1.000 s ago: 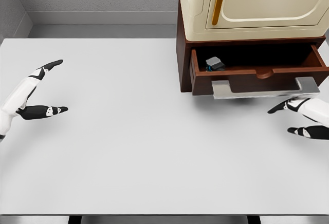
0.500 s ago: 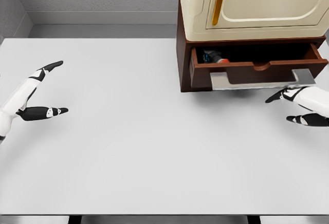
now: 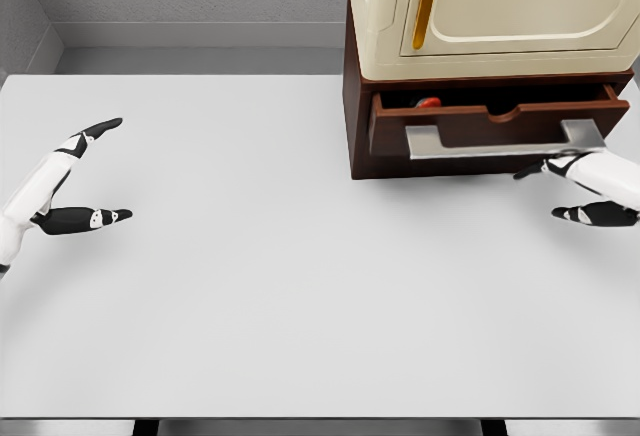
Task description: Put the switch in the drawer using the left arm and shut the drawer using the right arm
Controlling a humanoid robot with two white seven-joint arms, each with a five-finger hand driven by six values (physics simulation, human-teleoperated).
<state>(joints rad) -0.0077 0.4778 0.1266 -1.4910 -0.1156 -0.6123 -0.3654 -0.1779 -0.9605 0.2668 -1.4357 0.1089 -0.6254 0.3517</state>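
Far right on the white table [image 3: 250, 286]: brown drawer [image 3: 490, 126] nearly shut under the cream cabinet [image 3: 500, 11], only a narrow gap left, with a red bit of the switch [image 3: 428, 102] peeking inside at its left end. Right hand [image 3: 585, 191] just near the grey handle [image 3: 500, 141], fingers spread, gripping nothing. Left hand [image 3: 70, 181] at far left, open and empty above the table.

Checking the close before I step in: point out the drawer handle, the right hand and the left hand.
drawer handle [image 3: 500, 146], head view, middle of the grey bar.
right hand [image 3: 585, 191], head view, between its upper and lower fingertips, below the handle's right end.
left hand [image 3: 50, 191], head view, white palm at the table's left edge.
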